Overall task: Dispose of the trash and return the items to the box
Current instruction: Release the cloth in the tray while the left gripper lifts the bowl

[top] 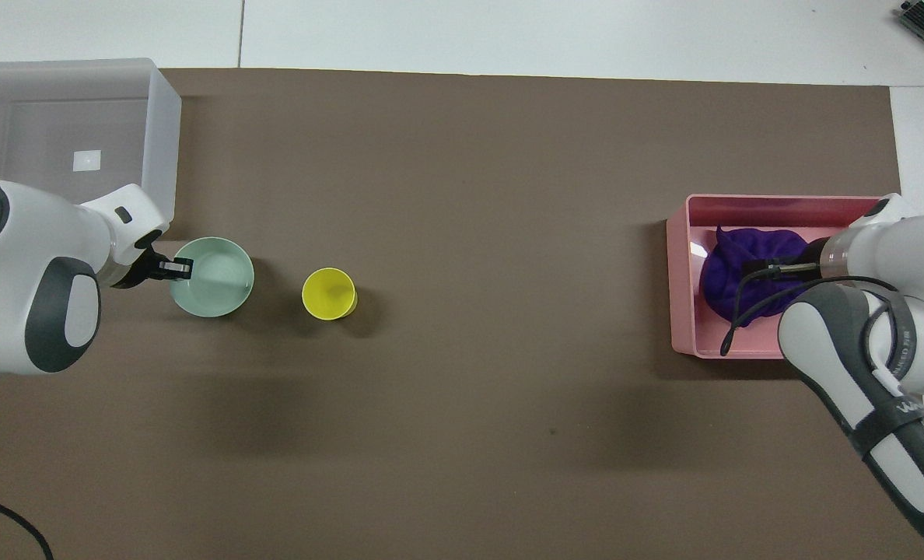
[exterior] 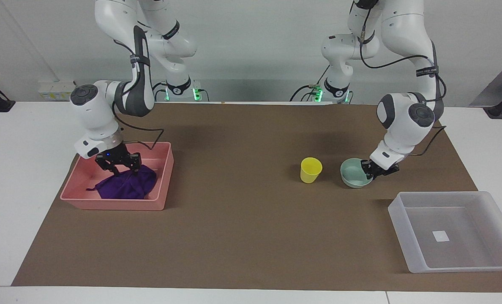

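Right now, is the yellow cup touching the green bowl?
Apart. The overhead view shows bare brown mat between the yellow cup and the green bowl.

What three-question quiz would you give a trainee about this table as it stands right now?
1. True or false: the purple cloth lies inside the pink bin.
2. Which thing is the left end effector closed on? A) the yellow cup B) the rim of the mint-green bowl C) the purple cloth
3. How many of the task's items are in the translucent box?

Key: 1 true; 2 B; 3 zero.
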You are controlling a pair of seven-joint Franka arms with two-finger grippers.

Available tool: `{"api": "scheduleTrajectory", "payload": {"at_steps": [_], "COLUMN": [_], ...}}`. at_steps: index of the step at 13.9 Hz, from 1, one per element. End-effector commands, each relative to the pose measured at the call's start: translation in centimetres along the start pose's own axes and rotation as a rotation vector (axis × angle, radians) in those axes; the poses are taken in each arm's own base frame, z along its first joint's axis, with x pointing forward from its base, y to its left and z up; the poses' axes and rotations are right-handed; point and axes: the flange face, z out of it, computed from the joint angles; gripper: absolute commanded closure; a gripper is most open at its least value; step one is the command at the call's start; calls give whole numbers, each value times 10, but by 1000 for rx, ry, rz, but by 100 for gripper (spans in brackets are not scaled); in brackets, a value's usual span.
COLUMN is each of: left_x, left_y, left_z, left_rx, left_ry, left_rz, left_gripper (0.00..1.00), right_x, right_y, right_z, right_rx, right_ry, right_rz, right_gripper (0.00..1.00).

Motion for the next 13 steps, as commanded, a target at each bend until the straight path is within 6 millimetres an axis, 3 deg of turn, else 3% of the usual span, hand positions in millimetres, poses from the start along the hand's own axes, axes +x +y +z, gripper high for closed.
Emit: {"api": "scheduleTrajectory", "payload": {"at_steps": [1, 3, 4, 7, 10, 12, 13], "left_x": [3, 24, 35, 56, 90, 111, 124], "left_y": [-6, -12, -24, -57, -108, -143, -156], "left_z": [-30, -65, -76, -92, -112, -111, -107], "left_rx": [-4, -16, -24, -15, -19, -40, -39], "left_ry": [17, 33, 40, 122, 185, 192, 202], "left_rz": [-23, -37, -63, -111, -185, -235, -246], "left_gripper": [100, 100, 100, 100, 100, 100, 100], "right_x": [5, 9, 12, 13, 14, 13, 9], "right_y": [-16, -19, -19, -14, -1, 2, 7], "right_z": [-26, -53, -71, -127, -174, -208, -235], "right_rx": [4, 7, 8, 9, -5, -10, -8], "right_ry": [27, 10, 2, -25, -61, -85, -85], "right_rz": [48, 88, 90, 102, 114, 117, 128], "right_gripper": [0, 0, 0, 0, 0, 0, 0]}}
